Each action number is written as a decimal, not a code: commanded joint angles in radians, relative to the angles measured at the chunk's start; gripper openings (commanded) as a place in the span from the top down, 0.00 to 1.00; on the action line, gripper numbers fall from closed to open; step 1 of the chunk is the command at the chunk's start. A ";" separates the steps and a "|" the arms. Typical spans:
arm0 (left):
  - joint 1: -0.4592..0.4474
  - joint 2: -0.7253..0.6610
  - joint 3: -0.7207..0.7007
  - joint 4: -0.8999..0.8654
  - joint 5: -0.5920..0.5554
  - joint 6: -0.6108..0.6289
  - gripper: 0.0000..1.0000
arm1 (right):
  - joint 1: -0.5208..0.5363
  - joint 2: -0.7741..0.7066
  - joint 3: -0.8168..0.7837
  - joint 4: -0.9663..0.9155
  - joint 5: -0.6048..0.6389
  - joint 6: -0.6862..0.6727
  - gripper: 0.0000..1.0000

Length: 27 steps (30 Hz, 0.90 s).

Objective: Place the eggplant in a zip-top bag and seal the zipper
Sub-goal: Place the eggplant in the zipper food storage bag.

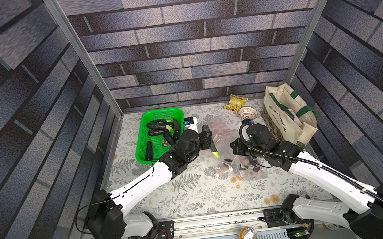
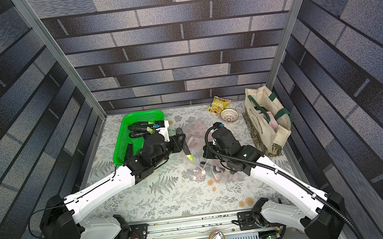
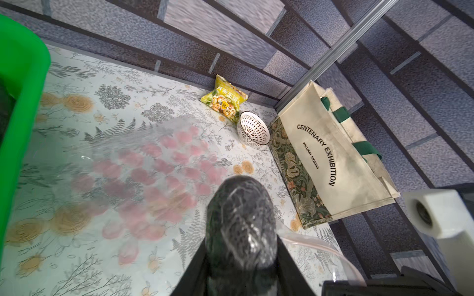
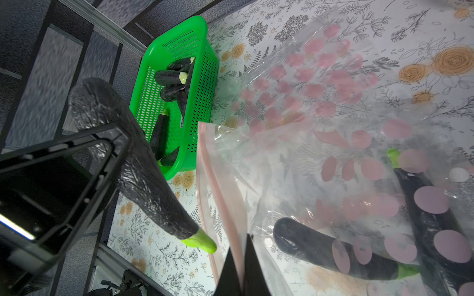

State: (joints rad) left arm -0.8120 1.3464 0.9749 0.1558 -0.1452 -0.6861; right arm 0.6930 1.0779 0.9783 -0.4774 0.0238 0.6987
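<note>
My left gripper (image 3: 241, 243) is shut on a dark eggplant (image 3: 241, 220) and holds it above the table, green stem end down (image 1: 216, 155). In the right wrist view this eggplant (image 4: 143, 174) hangs tilted, its stem tip just beside the open mouth of the zip-top bag (image 4: 320, 159). The bag is clear with pink dots, and two eggplants (image 4: 333, 253) lie inside it. My right gripper (image 4: 239, 266) is shut on the bag's pink zipper strip (image 4: 205, 179) and lifts that edge. In both top views the bag (image 1: 242, 165) lies under the right wrist.
A green basket (image 1: 158, 114) with several more eggplants stands at the back left, close behind the left wrist. A cream tote bag (image 1: 283, 114), a small white bowl-shaped basket (image 1: 247, 112) and a yellow snack packet (image 1: 235, 101) sit at the back right. A can (image 1: 248, 236) stands on the front rail.
</note>
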 commanded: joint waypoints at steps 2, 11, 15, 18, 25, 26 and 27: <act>-0.052 0.034 -0.004 0.171 -0.111 -0.009 0.62 | -0.009 -0.023 -0.013 0.036 -0.018 0.039 1.00; -0.111 0.097 0.021 0.137 -0.130 -0.030 0.47 | -0.009 -0.025 -0.003 0.031 0.015 0.058 1.00; -0.115 0.079 0.029 0.077 -0.138 -0.034 0.38 | -0.009 -0.029 0.010 -0.003 0.048 0.041 1.00; -0.100 0.041 0.028 0.014 -0.161 -0.045 0.37 | -0.009 -0.030 0.015 -0.013 0.054 0.030 1.00; 0.128 0.021 0.203 -0.518 -0.109 -0.073 0.33 | -0.009 -0.028 0.003 -0.018 0.054 0.016 1.00; 0.190 0.031 0.228 -0.592 -0.065 -0.065 0.33 | -0.010 -0.026 0.003 -0.020 0.054 0.012 1.00; 0.243 0.039 0.242 -0.638 -0.028 -0.054 0.33 | -0.009 -0.026 0.003 -0.022 0.056 0.010 1.00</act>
State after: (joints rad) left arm -0.6788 1.3960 1.1557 -0.1917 -0.2333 -0.7414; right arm 0.6910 1.0664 0.9783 -0.4728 0.0624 0.7288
